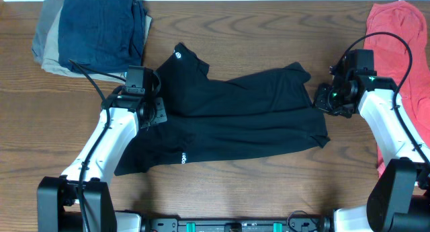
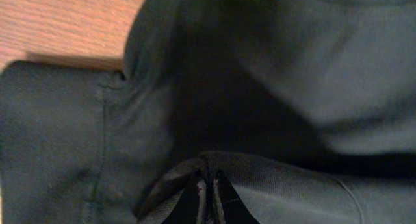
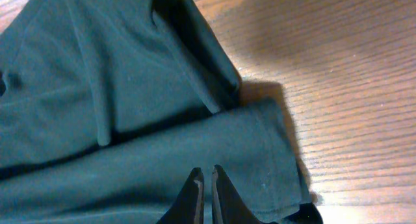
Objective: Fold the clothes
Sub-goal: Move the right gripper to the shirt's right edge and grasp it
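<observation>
1 black garment, the clothes (image 1: 235, 118), lies spread across the middle of the table (image 1: 269, 30). 2 grippers work on it. The left gripper (image 2: 209, 185) is closed, pinching a raised fold at the garment's left side. The right gripper (image 3: 207, 178) is closed on the hem at its right edge. At far left sits 1 stack of 2 garments, navy-blue (image 1: 101, 30) over grey (image 1: 46, 47). 1 red-pink shirt (image 1: 403, 37) lies at far right.

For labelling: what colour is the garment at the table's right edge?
The garment is red-pink; overhead view best.

Overhead bright and sharp; left wrist view dim, clothes (image 2: 292, 68) blurred
</observation>
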Available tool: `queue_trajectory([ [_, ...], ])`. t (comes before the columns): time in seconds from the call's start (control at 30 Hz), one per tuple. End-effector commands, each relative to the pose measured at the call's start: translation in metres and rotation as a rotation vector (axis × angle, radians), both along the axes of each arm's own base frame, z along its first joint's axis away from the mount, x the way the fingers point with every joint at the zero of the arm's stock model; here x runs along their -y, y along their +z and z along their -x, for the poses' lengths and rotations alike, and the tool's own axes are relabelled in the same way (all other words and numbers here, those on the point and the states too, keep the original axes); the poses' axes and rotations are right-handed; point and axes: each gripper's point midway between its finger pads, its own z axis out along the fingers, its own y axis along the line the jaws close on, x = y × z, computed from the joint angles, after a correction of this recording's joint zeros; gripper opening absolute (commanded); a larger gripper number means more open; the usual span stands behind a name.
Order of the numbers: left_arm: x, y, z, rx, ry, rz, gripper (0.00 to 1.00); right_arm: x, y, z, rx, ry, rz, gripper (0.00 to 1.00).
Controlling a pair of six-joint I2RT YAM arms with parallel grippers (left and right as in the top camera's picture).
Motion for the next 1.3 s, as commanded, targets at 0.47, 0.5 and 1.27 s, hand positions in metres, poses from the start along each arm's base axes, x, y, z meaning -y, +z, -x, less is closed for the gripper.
queue_trajectory([
  [0.47, -0.013, -0.005, 0.003, -0.015, 0.071, -0.058, 0.61, -0.006, -0.017, 0.067, -0.284, 0.007, -0.021, 0.85],
  [0.5, -0.013, -0.005, 0.004, -0.019, 0.070, -0.059, 0.61, -0.006, -0.019, 0.069, -0.289, 0.007, -0.021, 0.85],
  [1.27, -0.015, -0.014, 0.016, -0.060, 0.069, -0.065, 0.61, -0.009, -0.064, 0.076, -0.245, -0.042, -0.038, 0.48],
])
